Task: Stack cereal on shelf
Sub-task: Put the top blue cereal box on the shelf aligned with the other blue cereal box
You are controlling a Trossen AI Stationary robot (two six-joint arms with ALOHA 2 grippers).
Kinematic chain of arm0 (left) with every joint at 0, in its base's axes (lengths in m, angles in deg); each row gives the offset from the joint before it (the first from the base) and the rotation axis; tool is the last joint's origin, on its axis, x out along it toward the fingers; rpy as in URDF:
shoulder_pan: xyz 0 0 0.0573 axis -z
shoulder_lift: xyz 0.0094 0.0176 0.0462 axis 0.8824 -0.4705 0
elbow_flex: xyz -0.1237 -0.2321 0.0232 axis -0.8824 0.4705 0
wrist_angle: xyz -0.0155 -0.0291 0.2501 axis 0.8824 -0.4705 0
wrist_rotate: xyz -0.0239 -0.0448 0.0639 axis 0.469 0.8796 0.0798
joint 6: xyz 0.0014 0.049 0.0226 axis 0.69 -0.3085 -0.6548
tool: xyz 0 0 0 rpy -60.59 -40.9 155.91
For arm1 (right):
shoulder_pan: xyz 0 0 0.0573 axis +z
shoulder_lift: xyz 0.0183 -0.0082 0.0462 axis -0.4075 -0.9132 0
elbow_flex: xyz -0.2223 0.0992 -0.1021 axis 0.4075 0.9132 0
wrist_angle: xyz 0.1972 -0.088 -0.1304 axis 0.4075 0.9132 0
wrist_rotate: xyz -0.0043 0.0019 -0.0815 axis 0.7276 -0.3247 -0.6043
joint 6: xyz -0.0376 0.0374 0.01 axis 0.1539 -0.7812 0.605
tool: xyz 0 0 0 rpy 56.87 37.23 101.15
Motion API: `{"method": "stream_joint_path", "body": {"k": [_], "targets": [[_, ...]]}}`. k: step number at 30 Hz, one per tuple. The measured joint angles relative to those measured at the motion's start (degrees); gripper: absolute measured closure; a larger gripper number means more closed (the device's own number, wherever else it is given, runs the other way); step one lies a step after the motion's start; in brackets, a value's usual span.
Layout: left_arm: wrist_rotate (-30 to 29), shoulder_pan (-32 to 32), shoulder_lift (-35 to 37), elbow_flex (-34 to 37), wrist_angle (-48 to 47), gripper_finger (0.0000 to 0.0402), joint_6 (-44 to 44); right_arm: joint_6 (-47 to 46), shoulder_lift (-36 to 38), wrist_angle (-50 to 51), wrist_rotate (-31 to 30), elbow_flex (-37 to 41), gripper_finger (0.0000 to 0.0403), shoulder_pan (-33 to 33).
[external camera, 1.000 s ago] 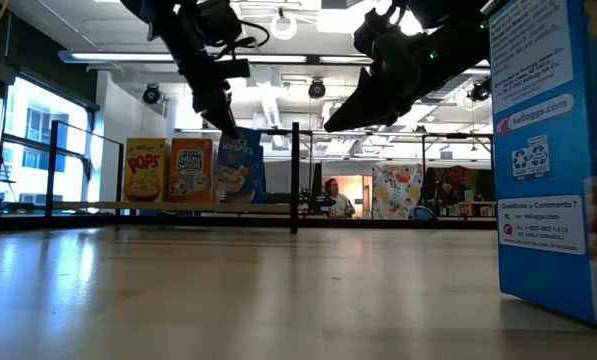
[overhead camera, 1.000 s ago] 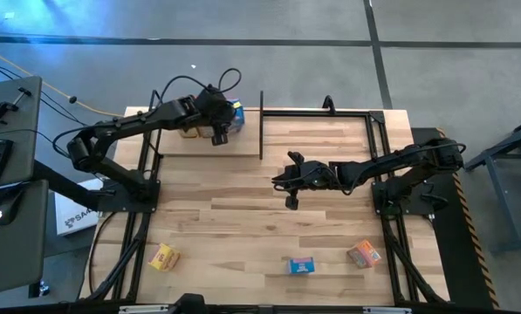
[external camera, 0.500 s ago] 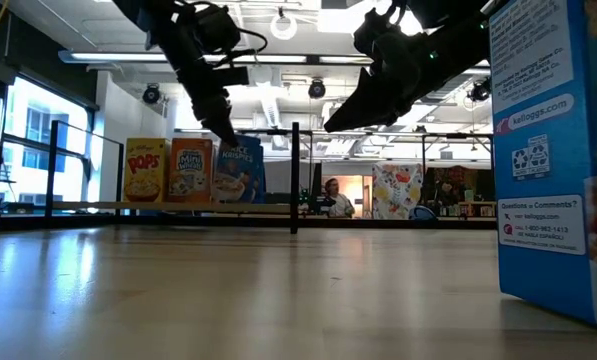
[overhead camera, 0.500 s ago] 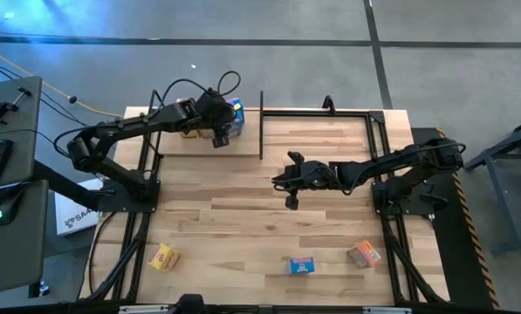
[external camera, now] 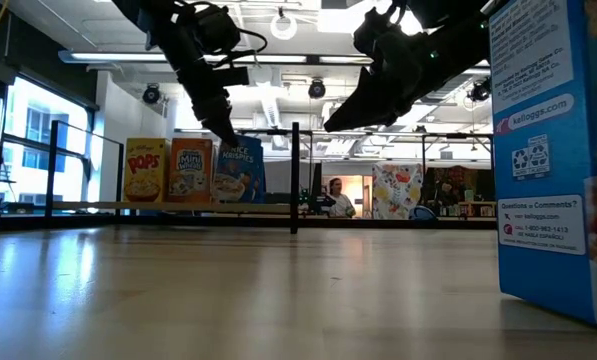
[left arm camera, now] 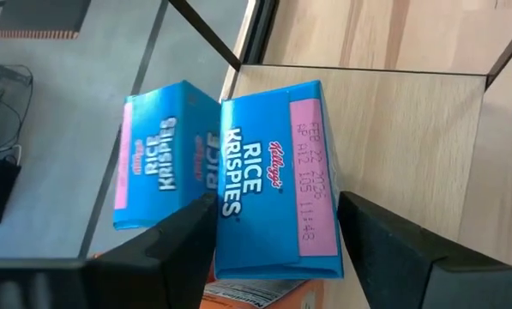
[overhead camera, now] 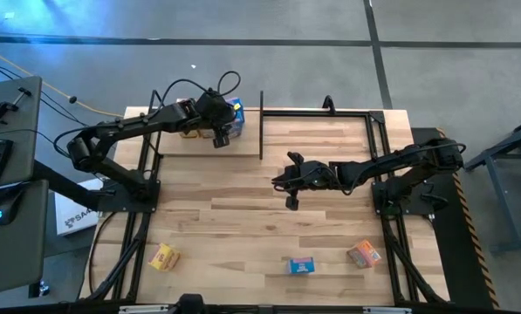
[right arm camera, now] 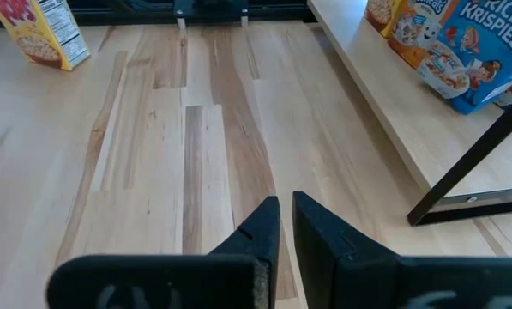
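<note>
A blue cereal box [external camera: 238,172] stands upright on the shelf's light-wood board [external camera: 178,207]. It is beside an orange box [external camera: 190,170] and a yellow box [external camera: 144,170]. My left gripper [left arm camera: 277,227] is at its top, shut on it; it shows in the high view at the table's back, left [overhead camera: 225,122] of the middle. In the left wrist view a second blue box [left arm camera: 161,154] stands close against the held one. My right gripper [right arm camera: 286,215] hangs shut over the middle of the table [overhead camera: 277,180], holding nothing. My left gripper pinches the blue box near its top end [left arm camera: 230,210] between its two fingers, one on each broad face. The fingers slant down from above and lie on either side of the top flap. The box stands upright with its bottom on the shelf board.
A black post [external camera: 295,175] marks the shelf's right end. Near the table's front edge lie a yellow box [overhead camera: 162,256], a blue box [overhead camera: 302,265] and an orange box [overhead camera: 363,254]. The slatted table between them and the shelf is bare wood [overhead camera: 243,201].
The blue box in my left gripper leaned a second ago. It now stands upright on the shelf board, close against the orange box. The gripper has stayed shut on it.
</note>
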Motion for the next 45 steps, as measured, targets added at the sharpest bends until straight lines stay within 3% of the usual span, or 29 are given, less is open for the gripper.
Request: {"method": "stream_joint_path", "body": {"k": [10, 33, 39, 45], "targets": [[0.26, 0.00, 0.00, -0.02, 0.19, 0.0144, 0.39, -0.01, 0.00, -0.02, 0.34, 0.00, 0.0380, 0.01], [-1.20, 0.93, 5.25, -0.10, -1.05, 0.0146, -2.03, -0.38, 0.00, -0.02, 1.85, 0.00, 0.0380, 0.01], [5.09, 5.13, 8.33, 0.07, -8.32, 0.0191, 0.72, -0.35, 0.00, -0.02, 1.83, 0.00, 0.0380, 0.01], [0.17, 6.54, 6.46, 8.48, -1.09, 0.0275, 1.03, -0.11, 0.00, -0.02, 1.81, 0.00, 0.0380, -0.01]]}}
